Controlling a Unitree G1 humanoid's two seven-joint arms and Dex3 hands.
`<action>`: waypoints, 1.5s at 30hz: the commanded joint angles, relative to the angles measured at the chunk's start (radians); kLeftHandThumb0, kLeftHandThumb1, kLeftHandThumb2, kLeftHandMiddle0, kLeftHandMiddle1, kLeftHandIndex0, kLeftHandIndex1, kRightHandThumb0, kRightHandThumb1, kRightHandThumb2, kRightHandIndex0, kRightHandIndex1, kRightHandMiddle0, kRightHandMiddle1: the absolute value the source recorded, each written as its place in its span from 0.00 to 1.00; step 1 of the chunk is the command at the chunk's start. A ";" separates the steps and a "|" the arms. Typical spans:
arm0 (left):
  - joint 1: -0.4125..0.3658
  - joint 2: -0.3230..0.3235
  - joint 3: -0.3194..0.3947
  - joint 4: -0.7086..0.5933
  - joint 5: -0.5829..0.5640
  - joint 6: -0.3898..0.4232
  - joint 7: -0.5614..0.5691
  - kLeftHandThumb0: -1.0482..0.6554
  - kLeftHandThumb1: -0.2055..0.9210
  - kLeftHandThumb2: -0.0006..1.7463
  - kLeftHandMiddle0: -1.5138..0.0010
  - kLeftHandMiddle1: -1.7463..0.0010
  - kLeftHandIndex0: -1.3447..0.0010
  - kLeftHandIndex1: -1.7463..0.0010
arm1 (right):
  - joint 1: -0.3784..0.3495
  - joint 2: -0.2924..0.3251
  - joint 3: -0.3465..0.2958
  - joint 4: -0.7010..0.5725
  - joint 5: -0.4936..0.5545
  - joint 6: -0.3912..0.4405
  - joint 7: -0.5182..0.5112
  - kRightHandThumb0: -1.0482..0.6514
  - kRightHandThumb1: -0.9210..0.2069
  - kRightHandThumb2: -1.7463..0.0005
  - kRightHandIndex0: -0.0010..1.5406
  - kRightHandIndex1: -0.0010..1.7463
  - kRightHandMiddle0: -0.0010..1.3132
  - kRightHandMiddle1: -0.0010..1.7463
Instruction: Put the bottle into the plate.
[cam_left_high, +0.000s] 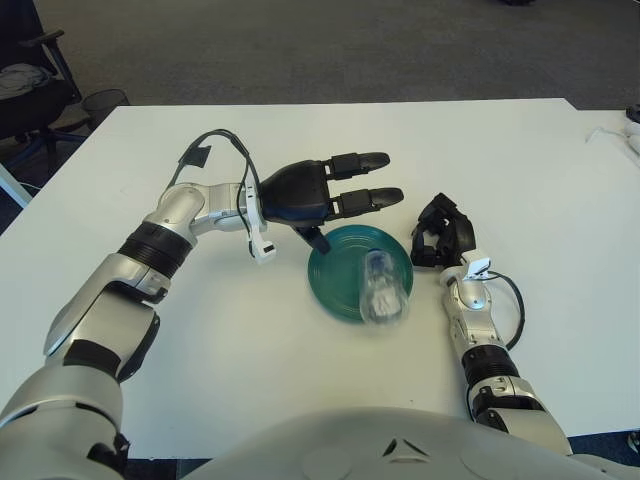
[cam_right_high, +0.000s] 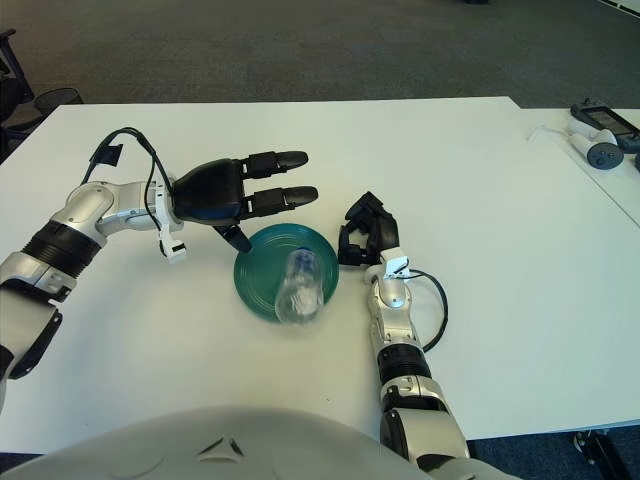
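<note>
In the left eye view, the clear bottle (cam_left_high: 382, 287) lay on its side in the green plate (cam_left_high: 335, 283), its cap end pointing away from the robot and its base reaching over the plate's near right rim. The left hand (cam_left_high: 318, 192) hovered just beyond the plate's far left edge, its fingers (cam_left_high: 368, 198) stretched out straight and spread, holding nothing; the thumb pointed down toward the rim. The right hand (cam_left_high: 441, 234) showed just to the right of the plate, its fingers curled in on themselves and gripping nothing. Both sat over the white table (cam_left_high: 520, 160).

In the right eye view, the bottle (cam_right_high: 299, 287) again lay across the right half of the plate (cam_right_high: 258, 281), apart from both hands. The left hand (cam_right_high: 228, 192) was open above the plate's far left rim, and the right hand (cam_right_high: 365, 236) was curled closed beside the plate's right edge. Controllers (cam_right_high: 597, 135) lay at the table's far right corner.
</note>
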 joint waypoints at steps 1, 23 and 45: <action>-0.019 0.018 0.001 0.008 0.012 0.010 0.013 0.00 1.00 0.17 1.00 1.00 1.00 1.00 | 0.135 0.042 0.014 0.168 0.004 0.073 0.003 0.61 0.70 0.12 0.41 1.00 0.48 1.00; 0.088 -0.055 0.099 0.023 -0.308 0.156 -0.146 0.06 1.00 0.17 0.96 0.99 1.00 0.79 | 0.129 0.040 0.014 0.170 0.003 0.094 0.004 0.61 0.88 0.04 0.59 1.00 0.59 0.88; 0.236 -0.355 0.428 0.046 -1.037 0.393 -0.173 0.25 1.00 0.52 0.84 0.68 1.00 0.36 | 0.132 0.054 0.018 0.159 0.002 0.106 -0.019 0.61 0.90 0.03 0.59 1.00 0.62 0.85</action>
